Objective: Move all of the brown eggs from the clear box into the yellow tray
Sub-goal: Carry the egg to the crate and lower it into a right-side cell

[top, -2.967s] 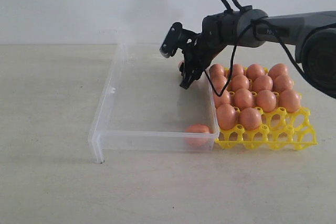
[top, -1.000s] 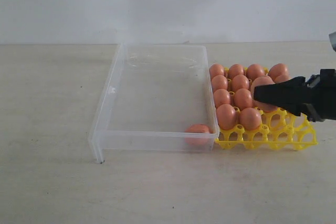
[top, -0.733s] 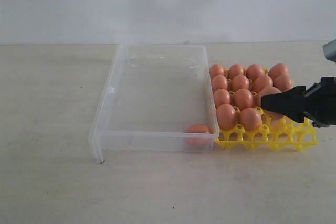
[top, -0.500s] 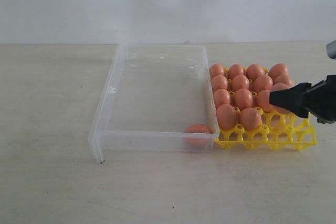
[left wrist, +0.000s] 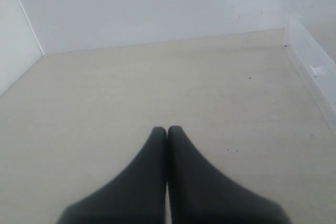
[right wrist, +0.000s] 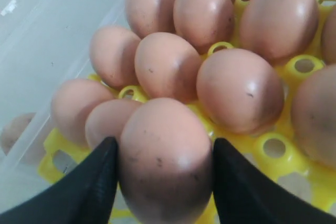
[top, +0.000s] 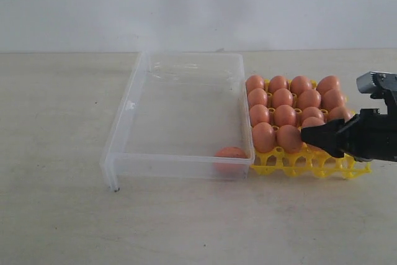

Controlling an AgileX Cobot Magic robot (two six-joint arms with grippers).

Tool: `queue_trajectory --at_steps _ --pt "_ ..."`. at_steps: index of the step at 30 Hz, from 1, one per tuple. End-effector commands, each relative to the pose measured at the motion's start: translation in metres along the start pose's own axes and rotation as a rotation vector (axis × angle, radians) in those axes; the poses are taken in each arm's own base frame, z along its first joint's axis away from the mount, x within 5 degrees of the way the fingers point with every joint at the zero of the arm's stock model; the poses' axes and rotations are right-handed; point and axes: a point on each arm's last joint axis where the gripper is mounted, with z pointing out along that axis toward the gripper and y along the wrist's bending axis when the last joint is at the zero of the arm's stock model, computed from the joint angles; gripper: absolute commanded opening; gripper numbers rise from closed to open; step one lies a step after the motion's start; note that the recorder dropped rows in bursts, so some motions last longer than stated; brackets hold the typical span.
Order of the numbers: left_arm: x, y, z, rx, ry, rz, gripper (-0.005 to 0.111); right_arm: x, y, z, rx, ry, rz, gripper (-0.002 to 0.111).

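Over the near row of the yellow tray (top: 291,166), the right fingers (right wrist: 94,182) clasp a brown egg (right wrist: 165,153) by its sides, low above what looks like a free place, so it can settle rather than drop. That arm reaches in from the right, nearly level, tips pointing left, probably to stay clear of the filled far rows. One last egg (top: 231,153) lies in the near right corner of the clear box (top: 124,128). Away to the left, the left fingers (left wrist: 152,171) are pressed together, holding nothing, above the worktop (left wrist: 105,87).
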Motion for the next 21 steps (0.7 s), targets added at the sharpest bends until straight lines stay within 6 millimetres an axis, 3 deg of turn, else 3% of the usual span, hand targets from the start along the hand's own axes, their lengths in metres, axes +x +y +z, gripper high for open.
queue_trajectory --at_steps 1,10,13,17,21 --pt "-0.0001 -0.0002 0.0002 0.004 0.0 -0.001 -0.004 -0.0012 0.0028 0.0016 -0.019 -0.012 -0.08 0.0" --pt "-0.0001 -0.0002 0.0002 0.004 0.0 -0.001 -0.004 -0.0031 0.0009 0.0016 0.004 -0.031 -0.127 0.0" --pt "-0.0001 -0.0002 0.0002 0.004 0.0 -0.001 -0.004 -0.0041 -0.0002 0.0016 0.017 -0.041 -0.121 0.01" --pt "-0.0001 -0.0002 0.0002 0.004 0.0 -0.001 -0.004 -0.0039 -0.0025 0.0015 0.041 -0.038 -0.107 0.032" --pt "-0.0001 -0.0002 0.0002 0.004 0.0 -0.001 -0.004 -0.003 -0.0041 0.0015 0.059 -0.028 -0.102 0.038"
